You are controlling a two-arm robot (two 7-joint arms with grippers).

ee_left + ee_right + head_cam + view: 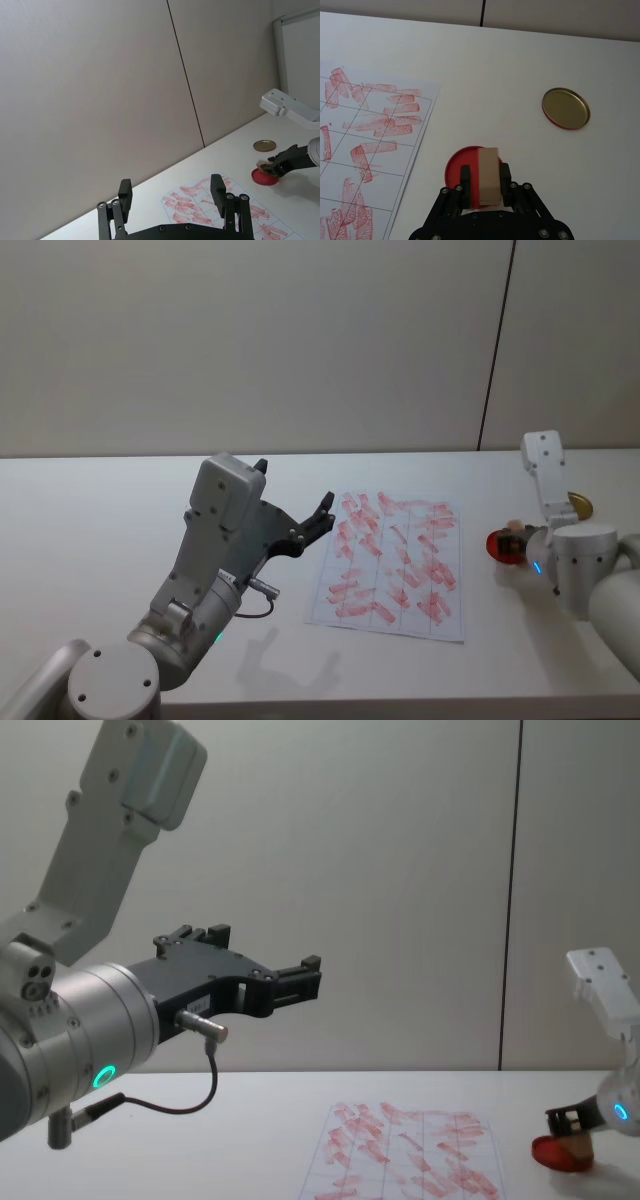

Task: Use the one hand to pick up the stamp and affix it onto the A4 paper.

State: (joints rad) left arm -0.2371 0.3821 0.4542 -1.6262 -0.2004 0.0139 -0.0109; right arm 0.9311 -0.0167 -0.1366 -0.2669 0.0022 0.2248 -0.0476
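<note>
The slim black 2-finger right gripper on its white and silver arm was opening around the small tan wooden rectangular stamp, 1 finger on each long side. The stamp stood upright over the flat round red ink pad; in the chest view its lower end sat at the pad's top, contact not clear. The pad lay just right of the white gridded A4 paper covered in red-pink stamp marks. A brass-coloured round lid lay on the white table beyond the pad. The left gripper hung raised above the table left of the paper, fingers spread apart, empty.
</note>
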